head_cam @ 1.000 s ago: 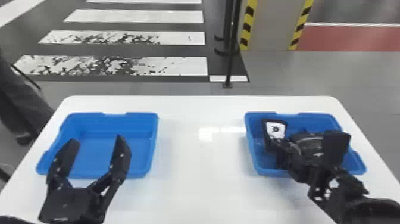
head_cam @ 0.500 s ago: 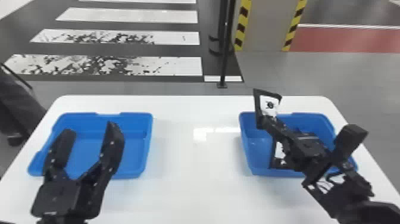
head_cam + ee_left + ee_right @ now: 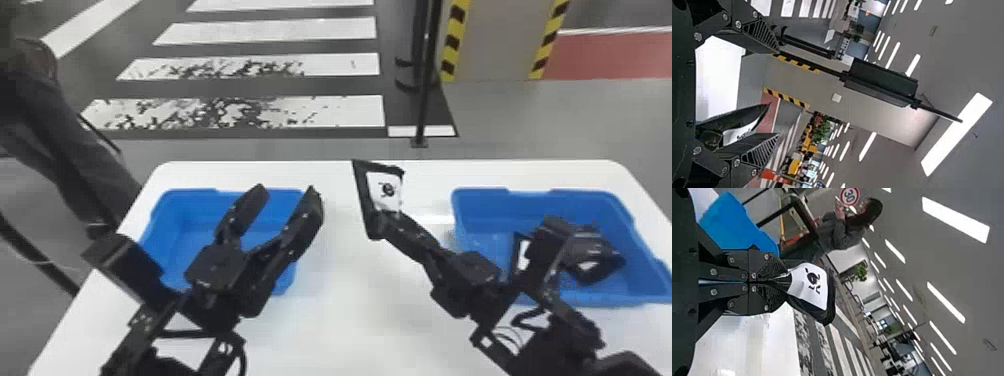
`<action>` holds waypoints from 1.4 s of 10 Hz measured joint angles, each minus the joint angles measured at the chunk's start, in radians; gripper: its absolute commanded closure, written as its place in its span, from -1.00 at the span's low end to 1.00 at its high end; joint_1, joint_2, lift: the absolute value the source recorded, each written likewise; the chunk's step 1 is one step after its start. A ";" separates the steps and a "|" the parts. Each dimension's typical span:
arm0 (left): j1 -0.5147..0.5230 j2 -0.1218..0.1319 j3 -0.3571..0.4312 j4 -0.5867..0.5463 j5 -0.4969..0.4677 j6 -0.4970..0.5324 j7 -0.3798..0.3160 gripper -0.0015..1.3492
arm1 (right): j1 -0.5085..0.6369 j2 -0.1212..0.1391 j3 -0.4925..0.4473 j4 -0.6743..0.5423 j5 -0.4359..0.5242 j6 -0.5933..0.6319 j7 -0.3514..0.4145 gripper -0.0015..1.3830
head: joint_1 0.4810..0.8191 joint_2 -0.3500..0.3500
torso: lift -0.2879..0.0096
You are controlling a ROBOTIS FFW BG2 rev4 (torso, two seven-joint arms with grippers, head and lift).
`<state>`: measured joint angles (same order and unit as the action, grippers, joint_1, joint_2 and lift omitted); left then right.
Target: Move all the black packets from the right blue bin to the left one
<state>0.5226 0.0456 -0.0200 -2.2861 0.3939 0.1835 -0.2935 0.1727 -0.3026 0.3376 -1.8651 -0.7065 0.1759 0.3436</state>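
Observation:
Between the two bins, my right gripper (image 3: 384, 220) is shut on a black packet (image 3: 388, 190) with a white label, held up above the table. In the right wrist view the gripper (image 3: 788, 282) pinches one end of this packet (image 3: 815, 284). My left gripper (image 3: 286, 192) stands open over the right part of the left blue bin (image 3: 185, 215), nothing between its fingers. The left wrist view has the open gripper (image 3: 777, 93), with a labelled packet (image 3: 744, 131) beside the lower finger. More packets (image 3: 595, 257) lie in the right blue bin (image 3: 480, 202), partly hidden by the right arm.
Both bins stand on a white table (image 3: 345, 280), with a gap of table surface between them. A thin black pole (image 3: 424, 100) rises from the floor beyond the table's far edge.
My right gripper has lifted the packet up out of the right bin and carried it left. The left gripper, open throughout, has shifted right and now leans towards the middle.

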 measured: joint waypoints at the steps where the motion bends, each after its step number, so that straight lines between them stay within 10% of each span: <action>1: -0.001 0.000 0.003 0.000 -0.001 0.034 -0.001 -0.52 | -0.015 -0.010 0.052 -0.001 -0.027 0.004 0.000 0.69 | 0.27 0.49 | -0.01; 8: -0.012 0.000 0.006 0.005 -0.033 0.173 -0.015 -0.44 | -0.084 -0.042 0.236 0.021 -0.108 0.018 0.000 0.69 | 0.27 0.75 | -0.01; 12: -0.016 0.000 -0.011 0.007 -0.055 0.208 0.009 0.81 | -0.089 -0.044 0.243 0.021 -0.108 0.018 -0.002 0.69 | 0.27 0.75 | -0.01; 14: -0.004 0.002 -0.017 0.000 -0.087 0.151 0.031 0.80 | -0.091 -0.044 0.243 0.021 -0.114 0.018 -0.001 0.69 | 0.27 0.77 | -0.01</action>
<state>0.5189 0.0472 -0.0373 -2.2864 0.3069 0.3347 -0.2628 0.0814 -0.3466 0.5807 -1.8443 -0.8208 0.1937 0.3422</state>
